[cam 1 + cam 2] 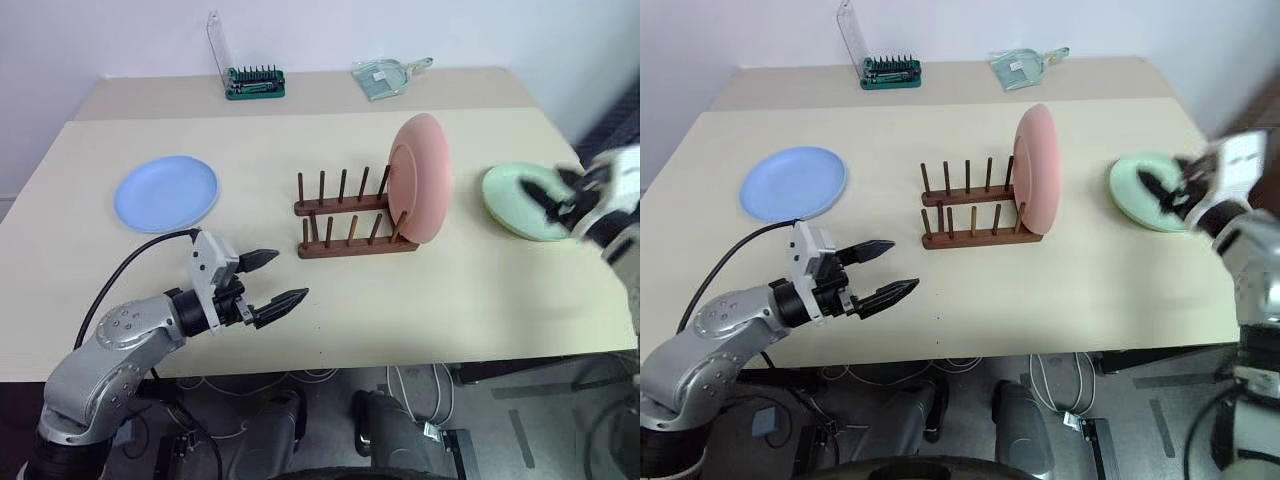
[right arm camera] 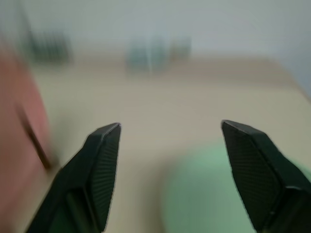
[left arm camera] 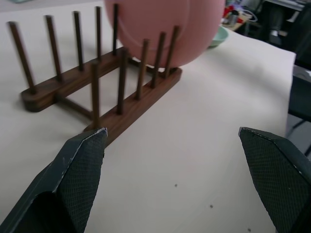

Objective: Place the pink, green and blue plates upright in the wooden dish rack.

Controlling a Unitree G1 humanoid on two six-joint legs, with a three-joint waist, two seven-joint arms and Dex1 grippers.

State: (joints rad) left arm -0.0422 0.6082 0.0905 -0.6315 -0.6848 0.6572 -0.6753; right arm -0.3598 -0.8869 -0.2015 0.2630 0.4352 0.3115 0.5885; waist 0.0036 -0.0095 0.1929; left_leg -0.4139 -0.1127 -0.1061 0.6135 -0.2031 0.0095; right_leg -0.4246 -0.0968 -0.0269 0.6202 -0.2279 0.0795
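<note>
Spanning the scene, beige table [image 1: 480, 300] carries left gripper [image 1: 268, 283], jaws released, nearest. Wooden dish rack [image 1: 350, 215] holds pink plate [image 1: 418, 178] upright; blue plate [image 1: 166, 192], green plate [image 1: 520, 200] lie flat. Right gripper [image 1: 1165, 190], jaws parted, hovers over green plate.

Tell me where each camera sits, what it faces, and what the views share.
Left and right eye views: on the head, looking down over the table; both arms show, left gripper open, right gripper over the green plate.
Left wrist view: along its open fingers at the wooden dish rack and pink plate.
Right wrist view: past its open fingers at the green plate.
Shared: pink plate in all.
</note>
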